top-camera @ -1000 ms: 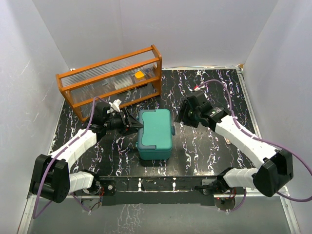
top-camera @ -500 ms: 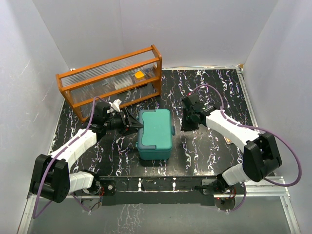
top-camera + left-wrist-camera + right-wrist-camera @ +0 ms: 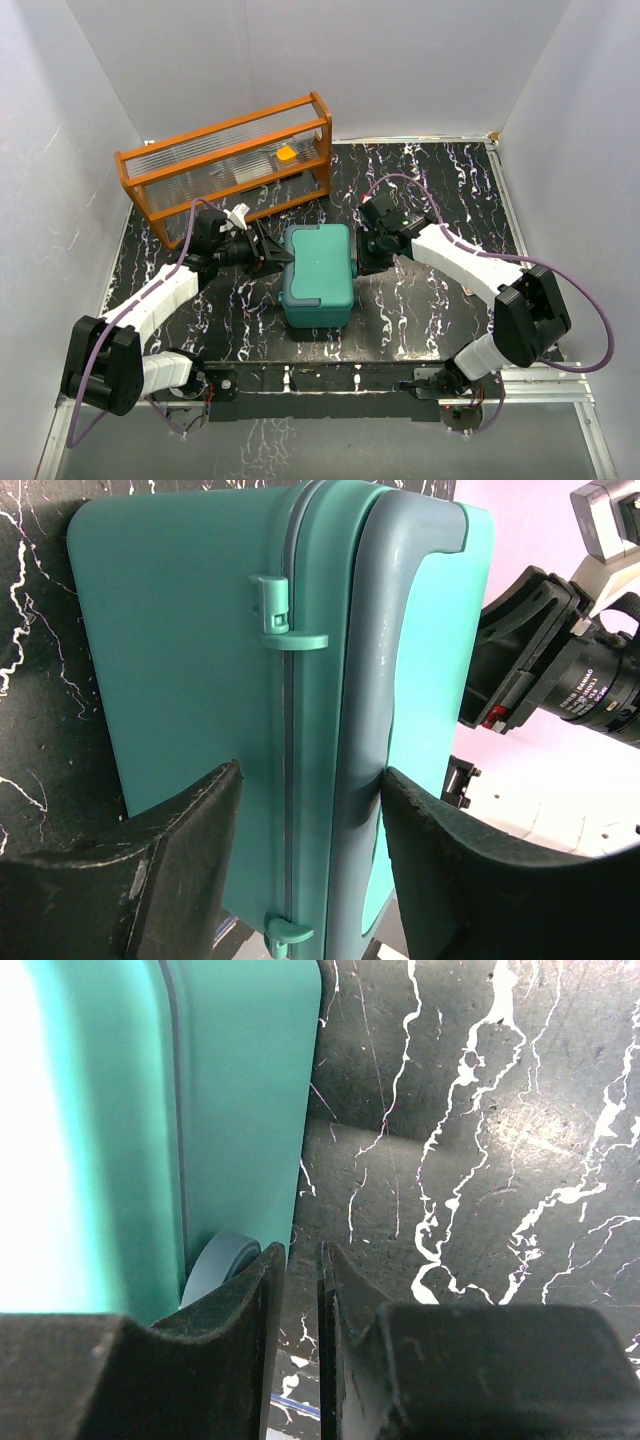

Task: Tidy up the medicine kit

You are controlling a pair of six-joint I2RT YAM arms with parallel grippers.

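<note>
The medicine kit (image 3: pixel 318 275) lies closed at the centre of the tabletop (image 3: pixel 430 180), long axis 12-to-6 o'clock. The left jaws rest part open against its hinge side at 9 o'clock. The right jaws, nearly closed and empty, sit at 3 o'clock, just beside the latch (image 3: pixel 355 270).
</note>
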